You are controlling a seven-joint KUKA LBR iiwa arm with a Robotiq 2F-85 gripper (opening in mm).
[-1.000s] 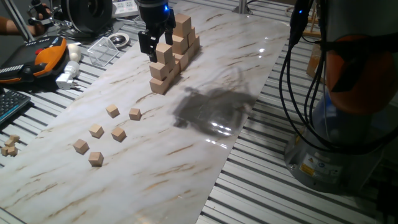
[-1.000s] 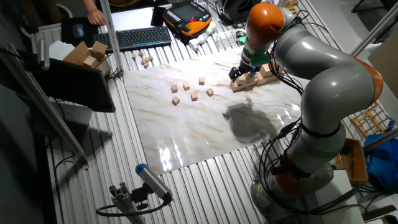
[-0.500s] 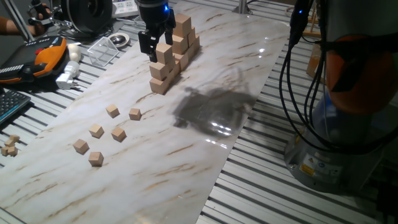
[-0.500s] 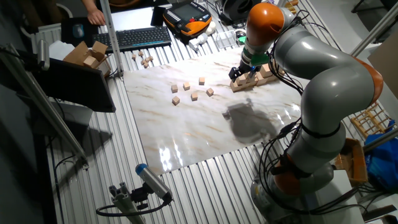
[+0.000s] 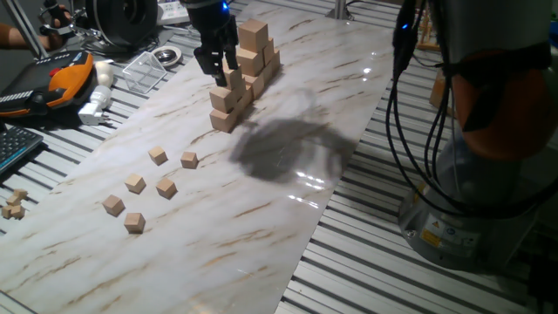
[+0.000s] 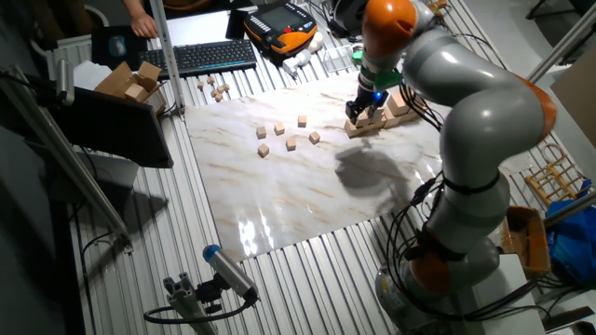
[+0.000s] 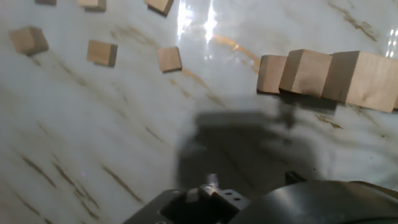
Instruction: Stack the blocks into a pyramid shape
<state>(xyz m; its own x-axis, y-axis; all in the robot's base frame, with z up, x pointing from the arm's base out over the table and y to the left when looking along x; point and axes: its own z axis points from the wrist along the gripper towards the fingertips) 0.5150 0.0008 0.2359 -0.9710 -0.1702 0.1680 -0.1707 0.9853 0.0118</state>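
The fingers [image 5: 215, 63] hang dark against the staircase stack of larger cubes [image 5: 244, 70]; whether they are parted or grip anything cannot be made out. The hand view shows fingertips at its bottom edge. Six small blocks [image 5: 157, 155] lie scattered well away, with bare marble counter [image 5: 288, 209] between them.

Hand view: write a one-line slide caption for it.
Looking down at the marble tabletop: small wooden blocks scattered upper left, a row of larger cubes at right, shadow between.
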